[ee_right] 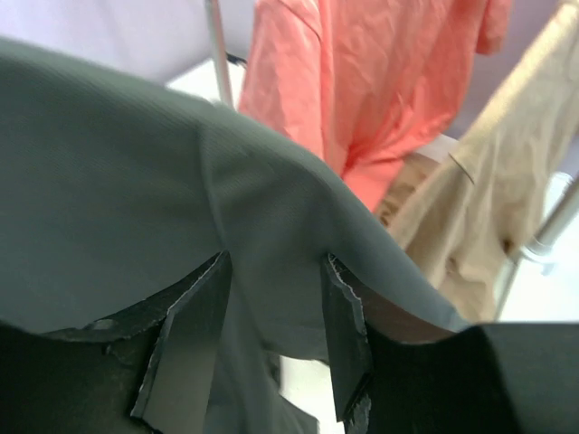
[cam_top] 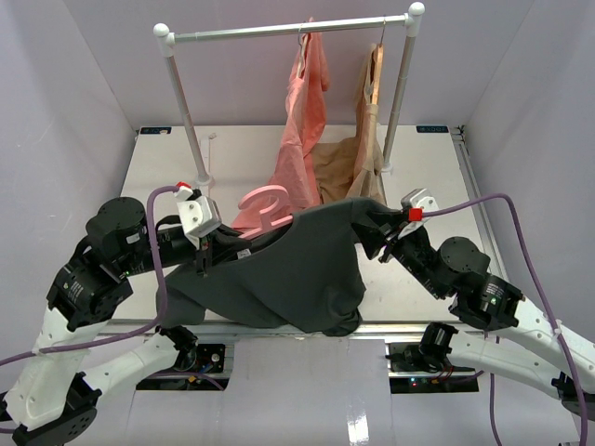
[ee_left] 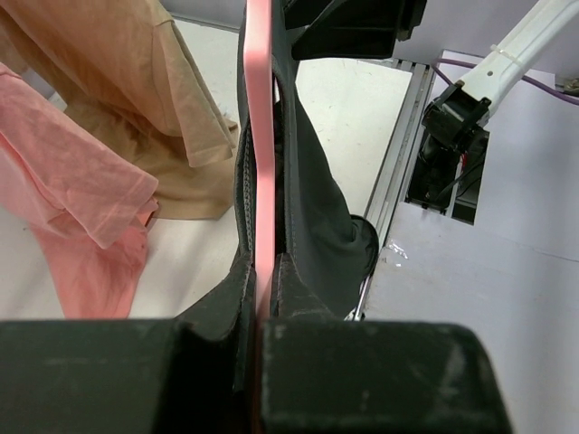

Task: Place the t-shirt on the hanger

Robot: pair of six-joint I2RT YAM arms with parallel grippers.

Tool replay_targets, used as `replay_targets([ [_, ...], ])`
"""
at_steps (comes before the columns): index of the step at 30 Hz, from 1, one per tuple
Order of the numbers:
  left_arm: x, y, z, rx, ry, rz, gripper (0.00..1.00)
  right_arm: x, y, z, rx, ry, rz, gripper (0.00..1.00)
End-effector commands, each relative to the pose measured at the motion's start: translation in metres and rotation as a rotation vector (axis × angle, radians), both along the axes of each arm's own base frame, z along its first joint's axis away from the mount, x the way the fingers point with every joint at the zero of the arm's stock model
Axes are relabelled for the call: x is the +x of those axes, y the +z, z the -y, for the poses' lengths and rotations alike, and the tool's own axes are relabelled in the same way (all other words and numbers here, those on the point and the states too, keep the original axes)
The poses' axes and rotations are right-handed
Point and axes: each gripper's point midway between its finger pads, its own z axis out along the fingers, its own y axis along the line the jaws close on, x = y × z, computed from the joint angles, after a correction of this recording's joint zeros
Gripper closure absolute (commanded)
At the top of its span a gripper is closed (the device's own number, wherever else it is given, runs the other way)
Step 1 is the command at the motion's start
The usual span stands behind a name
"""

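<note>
The left gripper has its jaws clenched on the hanger. The thin pink bar is pinched between them and runs straight out ahead of the jaws. Dark folds of the t-shirt are caught in the same grip, pressed against both sides of the bar. In the top view the hanger's curved hook shows just beyond these jaws, clear of the cloth.

From the left jaws the t-shirt stretches across to the right jaws, held up off the counter. Its lower part sags between the two and hangs past the near edge of the counter.

The right gripper has its jaws parted, with a clear gap between the two fingers. The grey cloth lies over and across their tips and fills the gap, but the fingers do not pinch it.

Beyond both pairs of jaws, a salmon garment and a tan garment hang from the rail.
</note>
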Motion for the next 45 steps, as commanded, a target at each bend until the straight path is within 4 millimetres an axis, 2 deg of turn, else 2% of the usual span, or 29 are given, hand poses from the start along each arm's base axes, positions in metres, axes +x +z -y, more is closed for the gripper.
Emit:
replay_targets([
  [1, -0.01, 0.011, -0.005, -0.01, -0.026, 0.034, 1.0, 0.003, 0.013, 0.027, -0.035, -0.081, 0.047, 0.48],
  [6, -0.015, 0.014, -0.002, -0.006, -0.059, 0.023, 1.0, 0.002, 0.021, 0.039, -0.048, -0.104, 0.093, 0.49],
  [9, -0.018, 0.013, -0.003, -0.006, -0.069, 0.026, 1.0, -0.003, 0.025, 0.034, -0.078, -0.048, 0.13, 0.42],
  [12, -0.019, 0.014, -0.004, -0.005, -0.065, 0.024, 1.0, -0.006, 0.022, 0.026, -0.109, -0.009, 0.134, 0.4],
  [20, -0.023, 0.024, -0.005, -0.016, -0.075, 0.033, 1.0, -0.013, 0.006, 0.006, -0.164, 0.096, 0.13, 0.54],
  [21, -0.022, 0.024, -0.006, -0.017, -0.067, 0.035, 1.0, -0.012, 0.002, 0.005, -0.175, 0.094, 0.12, 0.64],
  [23, -0.018, 0.026, -0.008, -0.02, -0.038, 0.043, 1.0, -0.005, -0.003, 0.013, -0.169, 0.027, 0.09, 0.83],
  [24, -0.016, 0.027, -0.01, -0.022, -0.022, 0.047, 1.0, -0.001, -0.005, 0.018, -0.161, -0.011, 0.074, 0.89],
  [25, -0.014, 0.027, -0.011, -0.024, -0.004, 0.05, 1.0, 0.002, -0.007, 0.025, -0.146, -0.055, 0.058, 0.92],
  [31, -0.012, 0.033, -0.017, -0.042, 0.03, 0.077, 1.0, 0.014, -0.012, 0.073, -0.045, -0.299, 0.012, 0.92],
  [36, -0.011, 0.035, -0.017, -0.052, 0.037, 0.079, 1.0, 0.01, -0.01, 0.092, 0.015, -0.341, 0.018, 0.92],
  [40, -0.01, 0.036, -0.013, -0.063, 0.029, 0.079, 1.0, 0.006, -0.012, 0.09, 0.034, -0.312, 0.016, 0.92],
  [45, -0.005, 0.042, -0.009, -0.101, 0.035, 0.091, 1.0, 0.005, -0.033, 0.068, 0.021, -0.247, -0.038, 0.92],
])
